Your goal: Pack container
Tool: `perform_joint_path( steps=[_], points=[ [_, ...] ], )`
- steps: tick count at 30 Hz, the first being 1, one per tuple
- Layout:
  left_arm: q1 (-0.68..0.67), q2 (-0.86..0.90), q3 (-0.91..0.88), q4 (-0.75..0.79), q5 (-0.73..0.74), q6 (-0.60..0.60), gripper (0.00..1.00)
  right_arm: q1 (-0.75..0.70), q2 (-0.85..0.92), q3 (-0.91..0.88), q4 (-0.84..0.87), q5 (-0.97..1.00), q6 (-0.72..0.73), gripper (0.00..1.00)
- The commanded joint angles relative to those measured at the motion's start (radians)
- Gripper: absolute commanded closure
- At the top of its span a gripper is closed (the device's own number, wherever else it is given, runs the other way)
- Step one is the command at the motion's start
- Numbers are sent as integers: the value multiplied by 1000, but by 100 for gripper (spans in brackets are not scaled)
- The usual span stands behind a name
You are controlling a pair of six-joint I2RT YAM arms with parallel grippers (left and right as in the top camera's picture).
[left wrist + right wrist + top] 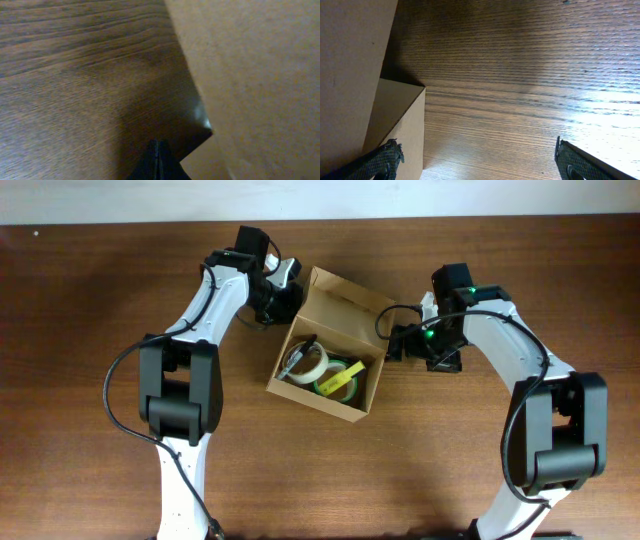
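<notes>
**Overhead and wrist views, packing of the container.** The small rectangular tan-brown cardboard box (314,397) sits mid-tabletop on the dark wood-grain tabletop (80,300). Its hinged flap lid (342,295) stands open on the far side. Inside lie a white roll of tape (305,366) and a green-and-yellow roll (340,380), along with a black marker pen.

The left end effector (157,160) hovers by the box's far-left corner. Its fingers are pressed together and nothing is visible between them. The right end effector (477,150) waits just beside the right wall with its fingers spread wide and empty.

The box is probably light and will slide easily on smooth wood. Its thin walls are stiff along the edges but give under a pinch (the flap most of all). The soundest hold is likely the flap's free edge for closing, with the opposite wall braced to stop skidding.
</notes>
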Motion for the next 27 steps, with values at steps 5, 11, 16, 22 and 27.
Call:
perform_joint_path(
  steps=[5, 11, 16, 22, 27],
  points=[
    [-51, 6, 18, -11, 225, -8, 98, -15, 2, 47, 2, -146, -16, 1],
    [-50, 6, 18, -27, 125, -29, 98, -22, 2, 52, -3, -181, -16, 1],
    [-45, 6, 18, -36, 113, -28, 98, -22, 2, 53, -3, -183, -16, 1],
    [-32, 6, 18, -36, 161, -28, 98, -23, 2, 58, -7, -183, -16, 1],
    [-1, 6, 18, -32, 270, -28, 98, -23, 2, 113, -39, -183, -17, 1]
  ],
)
